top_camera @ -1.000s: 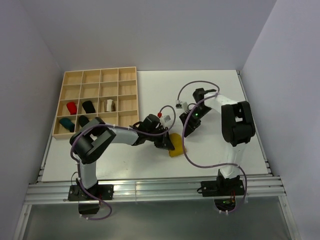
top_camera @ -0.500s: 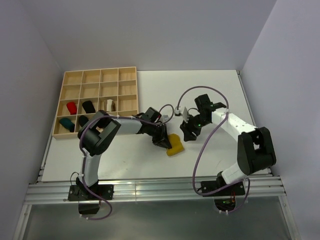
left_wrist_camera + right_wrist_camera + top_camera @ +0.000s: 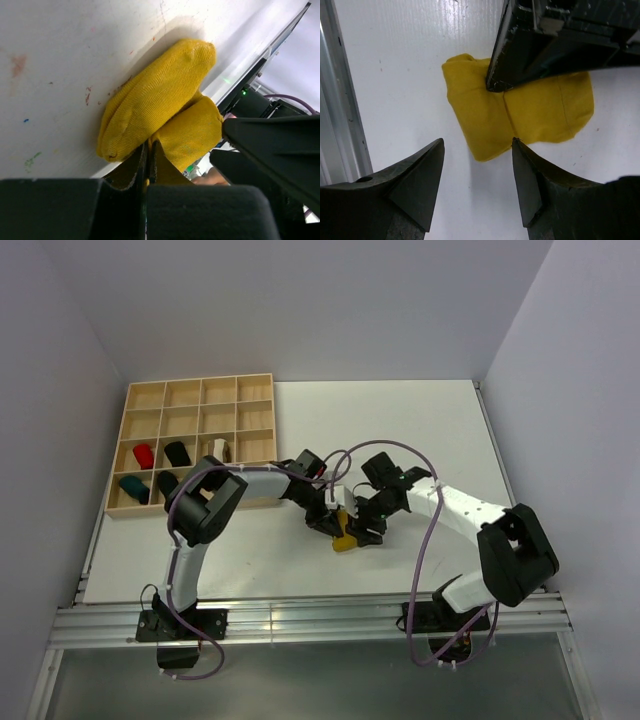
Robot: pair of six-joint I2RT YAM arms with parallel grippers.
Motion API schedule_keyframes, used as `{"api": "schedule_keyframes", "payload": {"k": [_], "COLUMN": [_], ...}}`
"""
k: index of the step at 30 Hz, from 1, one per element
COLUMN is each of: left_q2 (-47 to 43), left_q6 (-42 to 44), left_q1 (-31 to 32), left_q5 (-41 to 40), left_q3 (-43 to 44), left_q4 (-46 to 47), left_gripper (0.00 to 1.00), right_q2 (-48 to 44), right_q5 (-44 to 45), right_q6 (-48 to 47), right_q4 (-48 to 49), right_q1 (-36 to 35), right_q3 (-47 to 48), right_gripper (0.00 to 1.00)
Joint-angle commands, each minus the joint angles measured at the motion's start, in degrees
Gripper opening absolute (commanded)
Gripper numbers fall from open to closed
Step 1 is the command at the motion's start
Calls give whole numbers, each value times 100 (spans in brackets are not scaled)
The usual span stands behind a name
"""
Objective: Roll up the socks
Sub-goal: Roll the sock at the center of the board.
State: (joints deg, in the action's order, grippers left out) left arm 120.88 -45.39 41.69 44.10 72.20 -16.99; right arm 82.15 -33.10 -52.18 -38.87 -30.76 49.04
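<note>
The yellow sock (image 3: pixel 535 112), half folded on the desk (image 3: pixel 430 430) near the middle of its near edge, looks soft and limp, probably best pinched at a free end; the left gripper (image 3: pixel 147 150) is clenched, tips on the fold, the right gripper (image 3: pixel 477 141) released above.

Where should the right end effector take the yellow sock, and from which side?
Probably the thicker folded end of the yellow sock, from the right, slanting down, jaws straddling it: it lies flat, clear of the left end effector pinching the middle.
</note>
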Motion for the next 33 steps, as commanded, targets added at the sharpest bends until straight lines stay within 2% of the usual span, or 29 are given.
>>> {"api": "schedule_keyframes", "payload": {"k": [1,8,12,17,20,23,25,29,33], "left_q2": [348,445,454,410,288,147,68,-300,-661], "left_q6": [399,434,417,311,75,-215,-417,-1294,-1710], "left_q1": [6,6,6,6,-12,-56,-82,-179,-214], "left_q5": [-534,-464,-411,-349,-262,-200,-165,-94,-331], "left_q3": [4,48,39,22,-101,-294,-478,-1005,-1419], "left_q4": [-621,-656,-604,-489,-235,169,388,1528,2296], "left_gripper": [0,1,0,0,1,3,4,6,10], "right_q2": [-147,99,231,328,381,468,556,776,1267], "right_q5": [277,568,594,682,691,595,419,164,-47], "right_q6": [-82,50,138,288,375,402,393,358,174], "right_q4": [275,459,451,574,548,451,381,109,-427], "right_q1": [-280,-685,-720,-712,-685,-598,-449,-89,228], "right_q3": [-69,-114,-131,-280,-315,-325,-263,-79,342], "right_gripper": [64,62,54,50,42,38,31,29,29]}}
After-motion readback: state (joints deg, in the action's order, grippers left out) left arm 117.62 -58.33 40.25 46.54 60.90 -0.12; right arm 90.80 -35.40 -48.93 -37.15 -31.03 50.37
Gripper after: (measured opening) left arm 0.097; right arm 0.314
